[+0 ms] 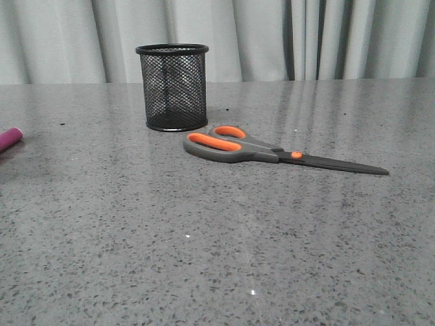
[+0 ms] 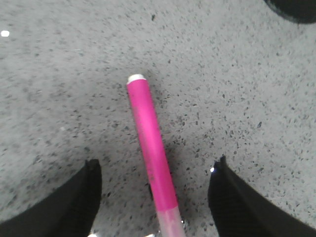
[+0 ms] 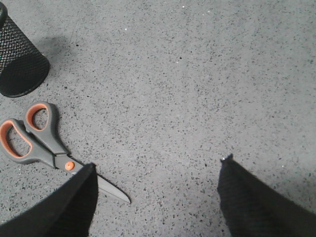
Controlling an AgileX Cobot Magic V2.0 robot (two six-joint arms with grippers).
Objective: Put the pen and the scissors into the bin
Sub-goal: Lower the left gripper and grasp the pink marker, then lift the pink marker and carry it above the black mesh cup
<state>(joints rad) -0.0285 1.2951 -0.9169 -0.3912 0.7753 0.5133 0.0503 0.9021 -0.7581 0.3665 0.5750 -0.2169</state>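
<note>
The magenta pen [image 2: 151,148] lies flat on the grey table between the fingers of my open left gripper [image 2: 155,170], touching neither finger. Only its end [image 1: 9,138] shows at the left edge of the front view. The black mesh bin [image 1: 172,87] stands upright at the back centre, and also shows in the right wrist view [image 3: 19,61]. The scissors [image 1: 265,151] lie closed just right of the bin, blades pointing right. My right gripper [image 3: 158,170] is open and empty above the table, with the scissors [image 3: 42,143] beside one finger. Neither arm shows in the front view.
The speckled grey table [image 1: 217,238] runs back to a pale curtain [image 1: 306,37].
</note>
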